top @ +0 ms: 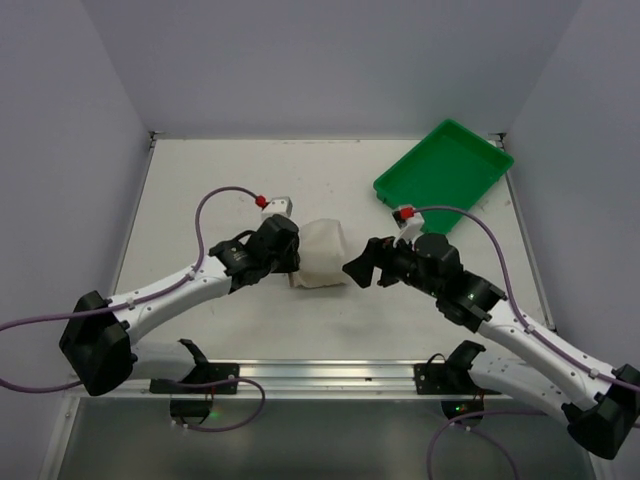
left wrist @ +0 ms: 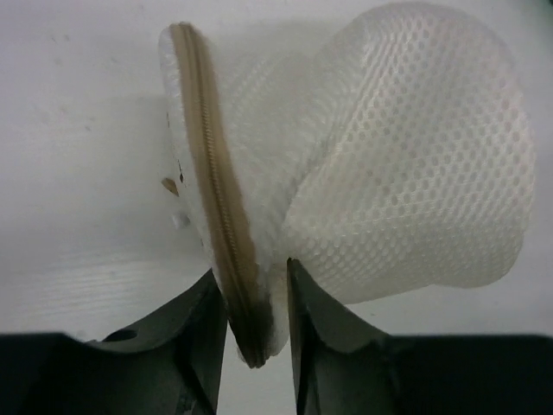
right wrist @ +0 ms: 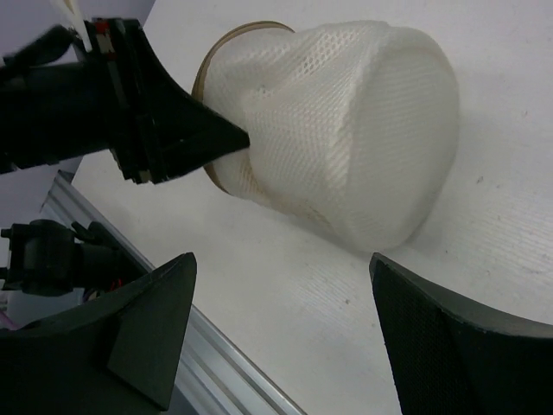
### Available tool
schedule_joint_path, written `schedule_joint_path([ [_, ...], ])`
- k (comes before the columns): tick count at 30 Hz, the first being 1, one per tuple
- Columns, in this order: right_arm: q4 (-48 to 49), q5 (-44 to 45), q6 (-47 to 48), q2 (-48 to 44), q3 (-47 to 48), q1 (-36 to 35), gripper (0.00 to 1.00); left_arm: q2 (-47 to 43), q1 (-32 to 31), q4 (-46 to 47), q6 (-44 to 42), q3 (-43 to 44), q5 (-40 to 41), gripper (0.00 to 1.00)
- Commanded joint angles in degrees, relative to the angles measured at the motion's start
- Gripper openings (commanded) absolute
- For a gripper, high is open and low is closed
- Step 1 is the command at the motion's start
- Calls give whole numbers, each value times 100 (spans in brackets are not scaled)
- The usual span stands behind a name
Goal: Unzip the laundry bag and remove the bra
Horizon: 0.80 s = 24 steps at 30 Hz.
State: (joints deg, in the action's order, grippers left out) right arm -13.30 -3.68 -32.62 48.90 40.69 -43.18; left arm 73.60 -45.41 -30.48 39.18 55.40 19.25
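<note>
The laundry bag lies tipped on its side near the middle of the table, between the two arms. Its drum axis runs roughly left to right across the table. The rim carrying the zip faces the left arm and the rounded closed end faces the right arm. The zip appears closed along the stretch in view, and no pull can be made out with certainty. The bra is not visible; it is judged to be inside, though the mesh does not show it. The left pincer is nearly closed but opening, letting go of the zipped rim, with one finger beside the zip tape and the other beside the mesh. The right pincer stands wide open and holds nothing. The bag lies just ahead of its fingertips, apart from them, with its closed end nearest. The zip therefore lies on the far side of the bag from the free pincer, so that pincer would need to reach round to the rim beside the left one. A green tray sits well apart at the far right corner.
</note>
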Motion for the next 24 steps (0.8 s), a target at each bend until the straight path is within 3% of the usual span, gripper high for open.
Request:
schedule_joint_path([
  [1,521,500,-262,-284,-254,-50,83,-92,-152,1893,1467,-661,-545,38],
  [3,530,526,-245,-487,-376,-50,83,-92,-336,1967,1496,-662,-492,42],
  [9,530,18,281,-900,-482,-50,84,-670,-399,1379,-22,-126,-466,91],
  [11,583,-228,414,-988,-500,-50,85,-908,-390,1045,-734,-73,-160,99],
  [13,531,-326,511,-988,-430,-50,85,-1242,-250,791,-1164,-143,35,100],
  [17,592,-125,406,-673,-176,-190,84,-1883,478,692,-1281,-441,-350,100],
  [21,461,1207,423,492,402,-831,84,-2104,1234,666,-1036,-670,-378,100],
  [24,293,1659,353,1233,1063,-1253,84,-1930,1613,543,-904,-741,-667,100],
])
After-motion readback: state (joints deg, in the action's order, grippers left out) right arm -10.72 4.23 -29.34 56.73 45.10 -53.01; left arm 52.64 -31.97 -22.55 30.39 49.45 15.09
